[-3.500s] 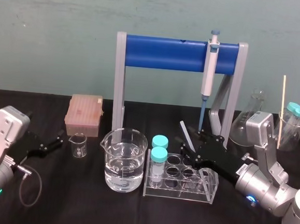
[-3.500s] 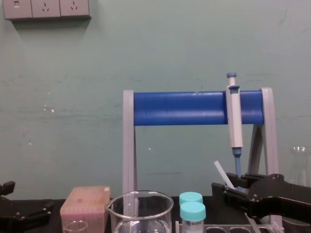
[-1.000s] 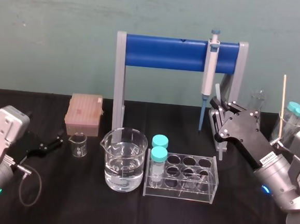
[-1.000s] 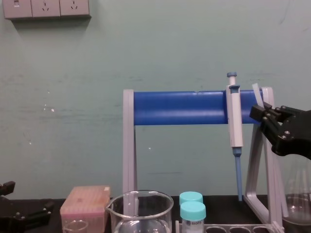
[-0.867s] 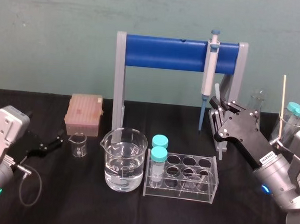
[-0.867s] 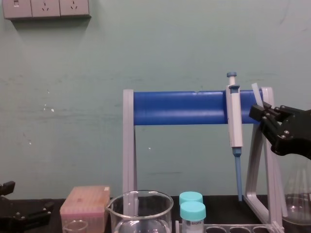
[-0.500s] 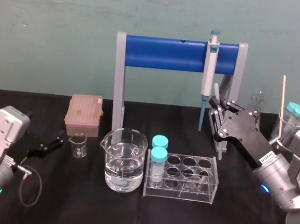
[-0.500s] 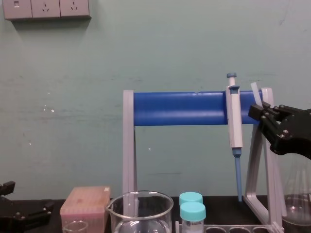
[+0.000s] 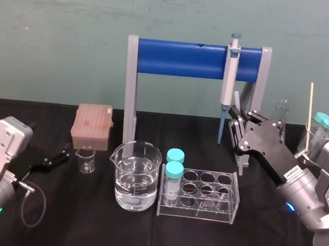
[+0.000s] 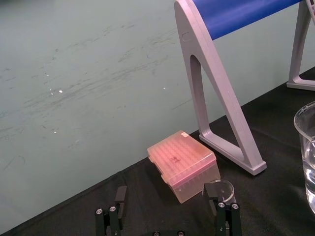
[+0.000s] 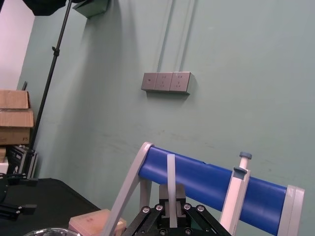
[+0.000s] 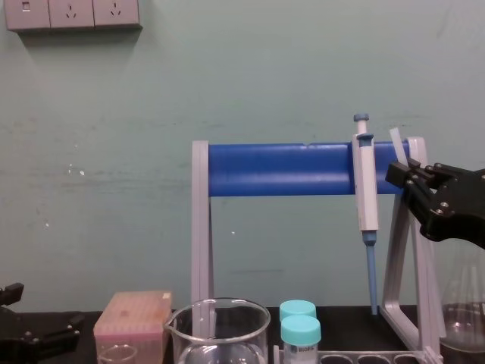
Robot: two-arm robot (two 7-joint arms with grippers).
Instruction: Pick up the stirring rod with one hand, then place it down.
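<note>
Head view: stirring rod (image 9: 237, 100) aloft in right claw (image 9: 237, 118) beside pipette (image 9: 229, 77).

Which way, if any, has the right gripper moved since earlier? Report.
Yes. The right gripper, holding the rod, rose from the tube rack toward the stand's right leg. Left gripper parked.

My black counter (image 9: 88, 225) carries a small beaker (image 9: 85, 158) just off my left fingers (image 9: 54, 158), with a pink tip box (image 9: 92, 126) behind it. Between my two sets of fingers stand the water beaker (image 9: 134, 177) and the clear tube rack (image 9: 201, 199). The blue pipette stand (image 9: 186, 59) rises beside my right fingers (image 9: 243, 119), with a flask (image 9: 282, 107) just past them.
</note>
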